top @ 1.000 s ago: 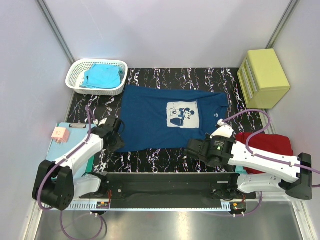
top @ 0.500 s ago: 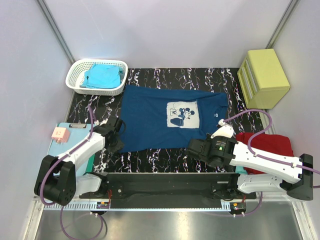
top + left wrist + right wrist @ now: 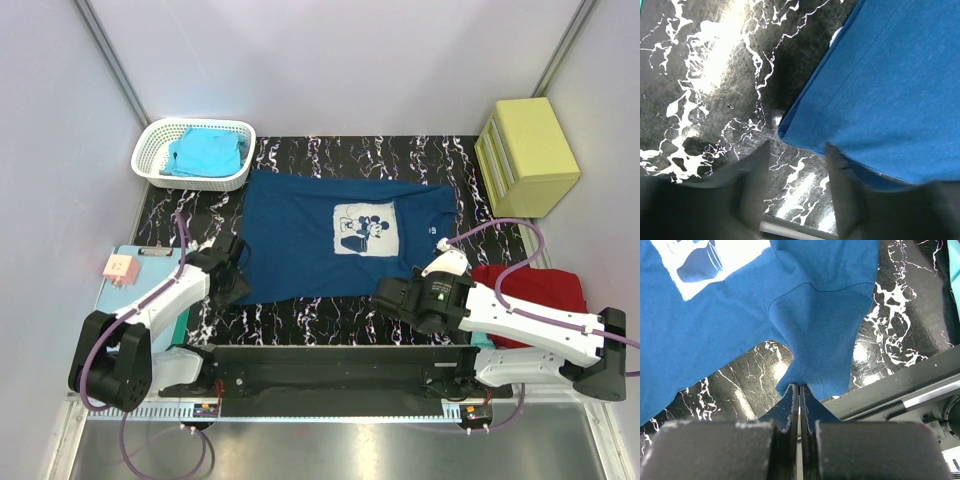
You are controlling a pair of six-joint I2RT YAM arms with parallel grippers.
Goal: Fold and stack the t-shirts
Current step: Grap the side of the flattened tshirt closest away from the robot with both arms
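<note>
The navy tee (image 3: 300,240) is spread flat on the desk (image 3: 330,155), print up, collar to the right. It's thin cotton, so it looks light and floppy. Nothing stiff here: lift one point and the rest will sag and drag. It shouldn't be slippery, and a pinch of cloth ought to hold. The best grips look like the near corners and the sleeve, taken as a pair so the fold line stays straight.

On the right, the right claw (image 3: 799,390) is clamped tight on a tuck of the near sleeve (image 3: 825,335), and the cloth bunches into a peak right at the tips. That sleeve is held just off the near edge of the desk.

Over to the left: the left claw (image 3: 796,165) has its jaws apart and grips nothing. The hem corner (image 3: 785,131) sits just ahead of the gap, the marbled desk shows between the fingers (image 3: 747,195), and the hem seems to run beneath the other finger. It's beside the corner, not around it. A nudge forward looks needed before closing.

Elsewhere, a red tee (image 3: 535,290) lies by the right arm and a turquoise tee (image 3: 205,152) sits in the basket (image 3: 150,150).
</note>
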